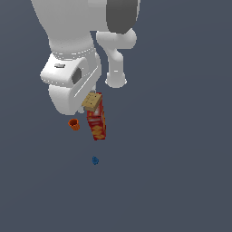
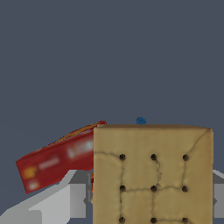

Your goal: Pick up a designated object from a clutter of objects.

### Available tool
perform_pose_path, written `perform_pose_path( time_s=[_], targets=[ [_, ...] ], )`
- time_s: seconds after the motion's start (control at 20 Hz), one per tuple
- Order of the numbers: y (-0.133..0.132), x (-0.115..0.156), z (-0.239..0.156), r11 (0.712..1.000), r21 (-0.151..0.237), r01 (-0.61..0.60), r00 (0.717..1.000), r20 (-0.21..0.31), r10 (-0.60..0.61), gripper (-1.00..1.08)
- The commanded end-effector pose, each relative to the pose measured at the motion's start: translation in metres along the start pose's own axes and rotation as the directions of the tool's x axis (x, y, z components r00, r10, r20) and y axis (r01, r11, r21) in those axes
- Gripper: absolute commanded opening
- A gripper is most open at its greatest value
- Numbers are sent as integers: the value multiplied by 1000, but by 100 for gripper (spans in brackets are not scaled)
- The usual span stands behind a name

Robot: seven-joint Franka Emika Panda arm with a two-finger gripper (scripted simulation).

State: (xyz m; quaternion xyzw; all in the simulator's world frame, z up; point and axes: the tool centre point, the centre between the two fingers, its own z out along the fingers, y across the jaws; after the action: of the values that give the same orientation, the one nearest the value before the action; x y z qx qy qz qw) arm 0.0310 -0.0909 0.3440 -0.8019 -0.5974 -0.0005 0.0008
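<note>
— Wrist view first: where is the tan block (image 2: 152,175)?
— Filling the near frame, dotted face toward the camera, pinched in the end effector (image 1: 92,100).
— And the clutter?
— Red box (image 1: 96,120), orange cup (image 1: 74,124) and blue lump (image 1: 95,160) lie on the surface (image 1: 181,172).

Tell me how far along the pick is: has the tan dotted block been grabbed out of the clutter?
Reaching looks done: the small tan square block with dark dots sits right under the arm's hand, over the tall red box with yellow lettering, and it fills the wrist view close up. The gripper itself is visible on both sides of the block, so the grasp is confirmed. Left: lift it clear. The small orange cup and tiny blue lump lie apart.
</note>
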Motion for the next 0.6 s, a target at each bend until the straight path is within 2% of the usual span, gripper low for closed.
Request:
perform_pose_path(
  time_s=[0.0,0.55],
  targets=[
    [10,-7,-16,1000,0,0,1000,0,0,-100],
    [41,-27,-58,1000,-1,0,1000,2,0,-100]
  ],
)
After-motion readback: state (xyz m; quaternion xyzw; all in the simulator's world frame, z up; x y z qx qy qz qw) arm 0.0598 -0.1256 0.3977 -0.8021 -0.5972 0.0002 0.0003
